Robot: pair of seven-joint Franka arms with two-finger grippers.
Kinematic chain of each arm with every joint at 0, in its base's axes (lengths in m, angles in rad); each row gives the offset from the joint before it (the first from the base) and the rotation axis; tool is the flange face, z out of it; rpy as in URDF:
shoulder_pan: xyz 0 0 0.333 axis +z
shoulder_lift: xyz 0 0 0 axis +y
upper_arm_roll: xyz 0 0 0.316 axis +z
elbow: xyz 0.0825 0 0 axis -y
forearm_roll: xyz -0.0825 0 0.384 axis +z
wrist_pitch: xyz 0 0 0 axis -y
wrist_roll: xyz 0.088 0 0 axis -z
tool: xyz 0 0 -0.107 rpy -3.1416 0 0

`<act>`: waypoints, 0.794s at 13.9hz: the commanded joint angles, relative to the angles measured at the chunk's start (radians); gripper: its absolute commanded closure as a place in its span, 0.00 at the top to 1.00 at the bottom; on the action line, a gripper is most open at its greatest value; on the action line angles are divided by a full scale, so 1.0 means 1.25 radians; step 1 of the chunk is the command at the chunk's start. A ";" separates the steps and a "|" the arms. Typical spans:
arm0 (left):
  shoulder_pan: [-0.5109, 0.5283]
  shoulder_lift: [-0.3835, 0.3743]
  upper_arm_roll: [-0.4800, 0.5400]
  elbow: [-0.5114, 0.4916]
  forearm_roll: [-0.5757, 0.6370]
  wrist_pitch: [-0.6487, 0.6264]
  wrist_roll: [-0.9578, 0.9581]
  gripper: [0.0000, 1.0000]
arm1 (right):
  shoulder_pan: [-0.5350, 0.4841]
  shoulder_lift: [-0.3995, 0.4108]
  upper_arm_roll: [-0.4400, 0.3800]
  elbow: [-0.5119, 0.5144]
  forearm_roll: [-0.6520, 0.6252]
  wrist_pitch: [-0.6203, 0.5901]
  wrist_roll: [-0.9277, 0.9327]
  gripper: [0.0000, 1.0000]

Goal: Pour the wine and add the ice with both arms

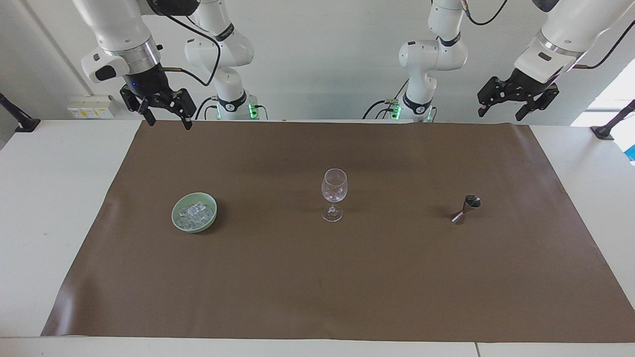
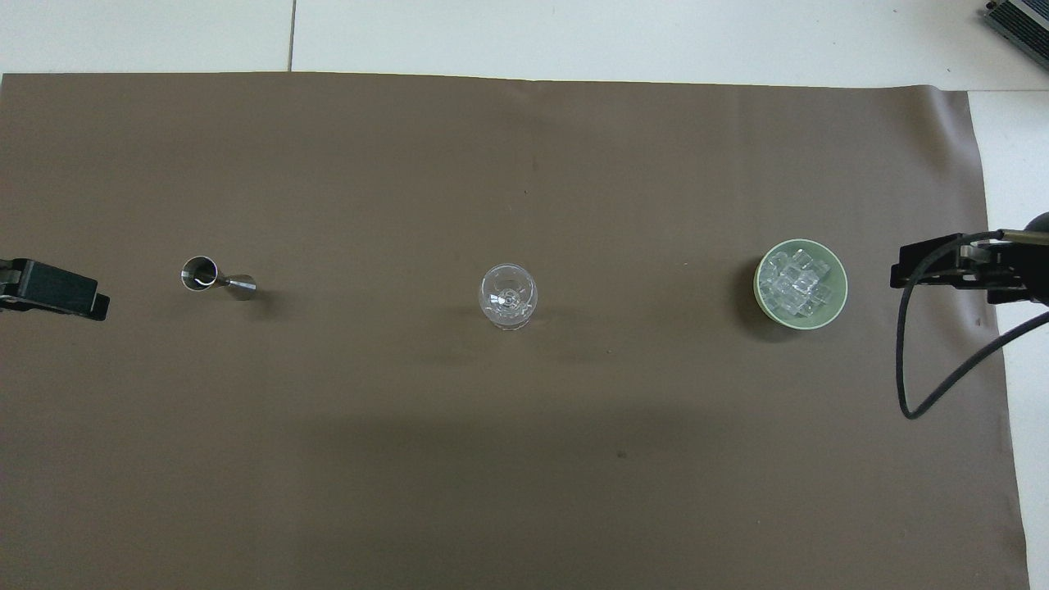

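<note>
a: right gripper (image 1: 167, 118) hanging up high over the right end of the brown mat (image 1: 317, 277), fingers spread, gripping nothing. left gripper (image 1: 518, 105) hanging high toward its own end, likewise spread and bare. both waiting.

b: and sitting where, the task's things?

a: lining up in a row across the mat. ice (image 1: 196, 213) heaping in a green bowl (image 1: 178, 221) toward the right arm's end. wine glass (image 1: 334, 191) standing upright mid-mat, well apart from both neighbours, looking empty. steel jigger (image 1: 466, 209) standing toward the left arm's end.

b: pointing which way, that jigger?

a: standing with long axis upright, only seeming to lean in the facing view; one cup opening skyward, round mouth showing from overhead (image 2: 199, 273), something glinting inside, impossible to tell how full. glass stem vertical too, mouth facing up.

b: starting how, then?

a: probably nothing begun yet. judging by layout: sending the left gripper down to the jigger's narrow waist, closing squarely across it, keeping it level while carrying. tipping slowly over the glass rim, not knocking the bowl of the glass. for ice, lowering the right gripper straight into the heap, pinching one cube, since slippery cubes likely squirting out under a skewed grip.
</note>
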 commanded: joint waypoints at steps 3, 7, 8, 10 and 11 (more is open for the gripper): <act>-0.005 -0.014 0.001 -0.010 0.009 0.002 -0.009 1.00 | -0.004 -0.018 0.003 -0.018 0.000 -0.002 -0.016 1.00; -0.007 -0.017 0.000 -0.015 0.011 0.002 -0.012 1.00 | -0.004 -0.018 0.003 -0.018 0.000 -0.002 -0.016 1.00; -0.007 -0.019 -0.002 -0.018 0.009 0.007 -0.012 1.00 | -0.004 -0.018 0.003 -0.018 0.002 -0.002 -0.016 1.00; -0.003 -0.024 0.001 -0.025 0.009 0.009 -0.010 1.00 | -0.004 -0.018 0.003 -0.018 0.000 -0.002 -0.016 1.00; -0.001 -0.024 0.001 -0.024 0.011 0.008 -0.010 1.00 | -0.004 -0.018 0.003 -0.018 0.002 -0.002 -0.014 1.00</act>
